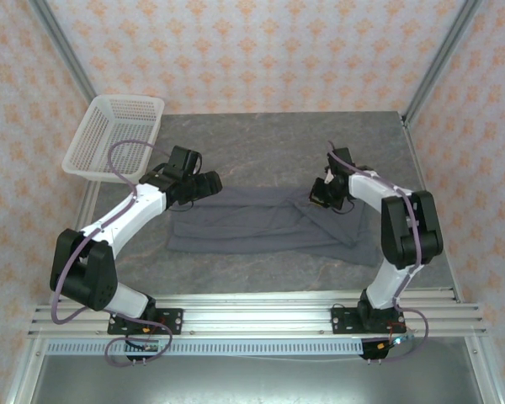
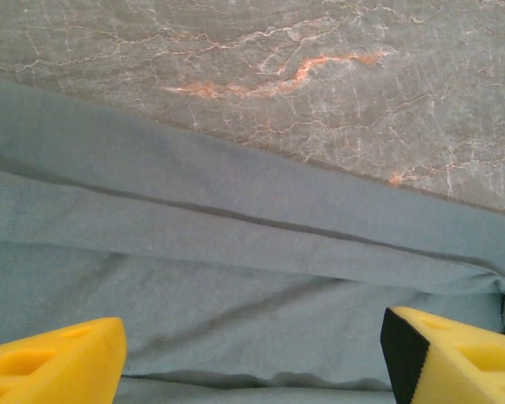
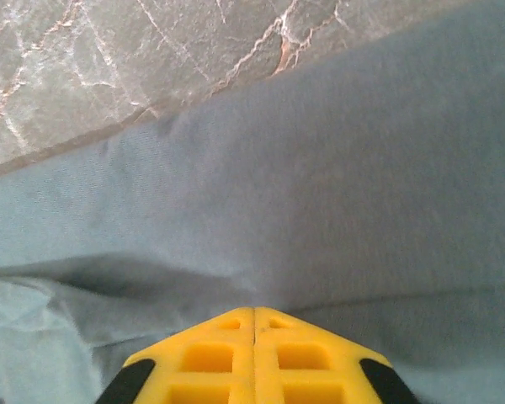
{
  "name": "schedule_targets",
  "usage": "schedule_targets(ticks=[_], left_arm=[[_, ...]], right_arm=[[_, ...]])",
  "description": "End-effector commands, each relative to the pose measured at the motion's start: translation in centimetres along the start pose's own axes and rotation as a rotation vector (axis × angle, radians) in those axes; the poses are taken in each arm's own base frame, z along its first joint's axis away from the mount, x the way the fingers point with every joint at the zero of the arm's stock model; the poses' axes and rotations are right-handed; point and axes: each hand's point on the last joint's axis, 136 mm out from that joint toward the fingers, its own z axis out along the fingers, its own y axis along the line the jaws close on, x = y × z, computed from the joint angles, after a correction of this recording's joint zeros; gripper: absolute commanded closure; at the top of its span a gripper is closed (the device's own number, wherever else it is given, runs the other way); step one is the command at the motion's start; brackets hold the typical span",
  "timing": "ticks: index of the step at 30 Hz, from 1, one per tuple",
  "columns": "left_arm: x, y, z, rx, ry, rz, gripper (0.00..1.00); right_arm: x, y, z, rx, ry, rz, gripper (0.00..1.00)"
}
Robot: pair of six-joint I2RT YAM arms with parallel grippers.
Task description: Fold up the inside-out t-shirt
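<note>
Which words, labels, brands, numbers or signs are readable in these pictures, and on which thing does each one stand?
None: no text is readable in any view. The dark slate-grey cloth t-shirt, the white plastic mesh basket and the grey marbled table top carry no visible writing.

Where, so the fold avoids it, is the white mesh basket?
In the top view the white mesh basket sits at the far left corner of the table, beyond the left gripper and apart from the grey t-shirt lying mid-table.
</note>
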Motion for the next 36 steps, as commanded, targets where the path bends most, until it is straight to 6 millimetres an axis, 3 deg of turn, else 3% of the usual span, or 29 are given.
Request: schedule_targets(ticks=[1, 5, 8, 11, 13, 14, 16, 17, 19, 21, 27, 32, 36], left_arm=[[-0.6, -0.8, 0.1, 0.003, -0.009, 0.001, 0.19], [-0.4, -0.9, 0.4, 0.004, 0.000, 0.001, 0.19], [0.1, -1.1, 1.0, 0.004, 0.018, 0.006, 0.19], [0.7, -1.3, 1.5, 0.001, 0.039, 0.012, 0.19], [1.3, -1.5, 1.7, 0.009, 0.049, 0.016, 0.23], [1.5, -1.5, 1.7, 0.012, 0.052, 0.015, 0.27], [1.9, -1.8, 1.7, 0.029, 0.059, 0.011, 0.46], [2.2, -2.0, 1.7, 0.038, 0.063, 0.006, 0.58], [2.9, -2.5, 1.9, 0.049, 0.080, 0.007, 0.99], [4.2, -2.9, 2.1, 0.040, 0.120, 0.020, 1.00], [8.2, -1.8, 5.6, -0.061, 0.252, -0.004, 1.00], [8.3, -2.6, 8.6, -0.087, 0.267, -0.002, 1.00], [7.7, -1.8, 11.1, -0.166, 0.233, -0.028, 1.00]], right_arm=[[3.5, 0.3, -0.8, -0.034, 0.046, 0.064, 1.00], [7.5, 0.8, -0.9, -0.057, 0.059, 0.087, 0.98], [8.9, 2.3, -1.9, -0.131, 0.068, 0.107, 0.65], [7.6, 1.6, -4.6, -0.071, -0.012, 0.082, 0.52], [5.1, 0.1, -6.8, -0.001, -0.123, 0.072, 0.49], [4.0, -0.9, -7.4, 0.039, -0.170, 0.081, 0.50], [1.8, -3.4, -7.9, 0.121, -0.238, 0.099, 0.59], [1.0, -5.0, -7.7, 0.189, -0.252, 0.110, 0.71], [0.3, -7.3, -6.7, 0.290, -0.223, 0.103, 0.91], [0.0, -9.0, -5.7, 0.373, -0.185, 0.103, 1.00], [0.6, -10.4, -2.2, 0.399, -0.088, 0.153, 1.00], [1.2, -11.7, -1.4, 0.455, -0.069, 0.206, 1.00], [1.9, -11.8, -0.9, 0.456, -0.043, 0.264, 1.00]])
